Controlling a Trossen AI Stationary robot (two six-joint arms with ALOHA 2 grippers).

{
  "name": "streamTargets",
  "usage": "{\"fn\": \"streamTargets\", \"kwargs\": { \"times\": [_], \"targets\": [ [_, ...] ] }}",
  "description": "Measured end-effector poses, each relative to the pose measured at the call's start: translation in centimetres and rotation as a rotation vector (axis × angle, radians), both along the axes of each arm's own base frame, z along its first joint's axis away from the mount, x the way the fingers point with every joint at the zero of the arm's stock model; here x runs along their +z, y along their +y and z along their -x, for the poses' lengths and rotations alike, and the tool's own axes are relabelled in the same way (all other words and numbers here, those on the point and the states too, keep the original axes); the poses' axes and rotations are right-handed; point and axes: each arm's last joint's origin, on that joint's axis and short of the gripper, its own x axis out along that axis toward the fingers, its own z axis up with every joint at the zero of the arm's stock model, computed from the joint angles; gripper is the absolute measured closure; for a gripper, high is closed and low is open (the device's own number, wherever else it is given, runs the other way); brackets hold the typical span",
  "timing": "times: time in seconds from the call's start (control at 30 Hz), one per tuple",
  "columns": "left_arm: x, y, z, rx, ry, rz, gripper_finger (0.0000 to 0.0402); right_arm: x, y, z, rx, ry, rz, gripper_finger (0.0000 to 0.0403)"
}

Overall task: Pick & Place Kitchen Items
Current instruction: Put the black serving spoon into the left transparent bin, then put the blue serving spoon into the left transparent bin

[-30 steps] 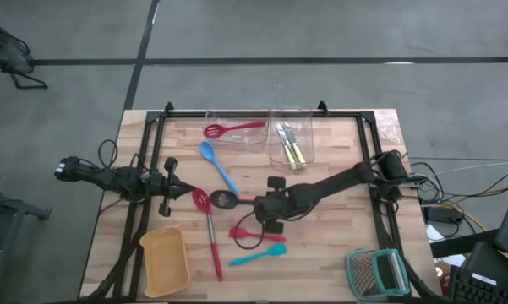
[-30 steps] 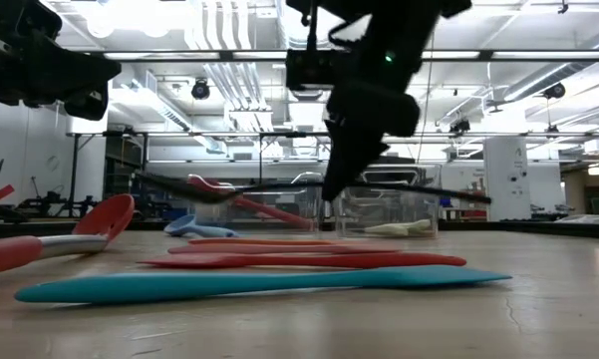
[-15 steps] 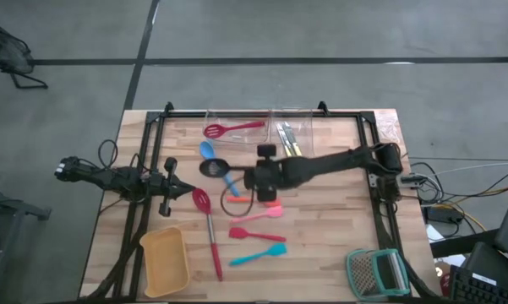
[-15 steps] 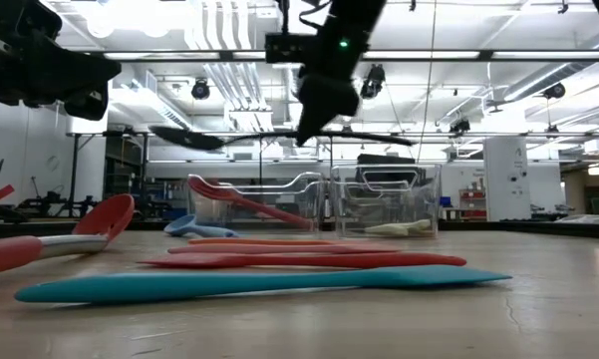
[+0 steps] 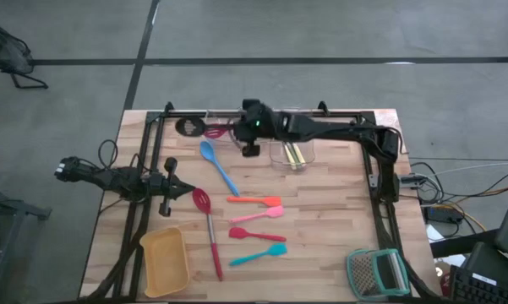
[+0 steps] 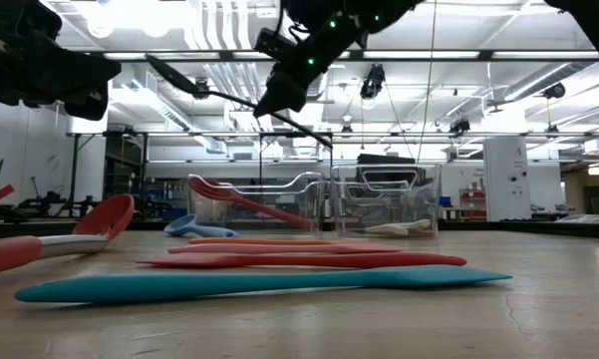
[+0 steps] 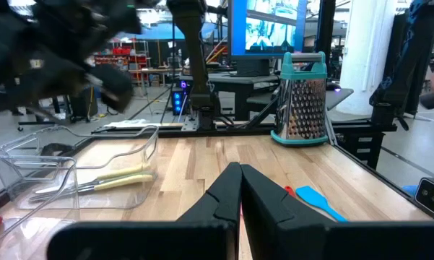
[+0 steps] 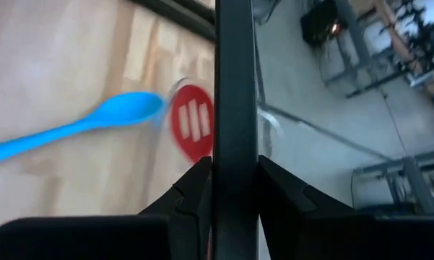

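We see the right claw [image 5: 247,128] clenched on the black spoon [image 5: 188,127], held above the left tub [image 5: 228,135]. The left claw [image 7: 240,189], pressed closed, waits well left of that tub.

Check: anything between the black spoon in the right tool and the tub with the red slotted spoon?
Nothing visible. The right tool holds the black spoon in the air above the clear tub, whose top is open; only the red slotted spoon lies inside.
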Motion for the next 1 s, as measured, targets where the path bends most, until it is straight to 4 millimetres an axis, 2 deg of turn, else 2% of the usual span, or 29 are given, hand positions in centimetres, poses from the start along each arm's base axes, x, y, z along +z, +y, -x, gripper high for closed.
{"fn": "streamTargets", "kwargs": {
  "times": [0.13,0.23,0.4,0.67,0.9,1.0],
  "targets": [
    [0.0,0.0,0.0,0.0,0.0,0.0,0.039,-0.4,-3.2,0.3,0.044,-0.048,-0.01,0.0307],
    [0.0,0.0,0.0,0.0,0.0,0.0,0.039,-1.7,-5.2,0.2,0.066,-0.057,-0.027,0.0298],
    [0.0,0.0,0.0,0.0,0.0,0.0,0.039,-4.4,-7.3,-0.2,0.042,-0.021,-0.011,0.0324],
    [0.0,0.0,0.0,0.0,0.0,0.0,0.039,-6.0,-8.3,-0.3,0.025,0.037,0.019,0.0389],
    [0.0,0.0,0.0,0.0,0.0,0.0,0.039,-5.1,-8.3,-0.4,0.011,-0.003,0.0,0.0394],
    [0.0,0.0,0.0,0.0,0.0,0.0,0.039,-4.5,-8.3,-0.6,-0.028,-0.037,-0.061,0.0394]
  ]
}}
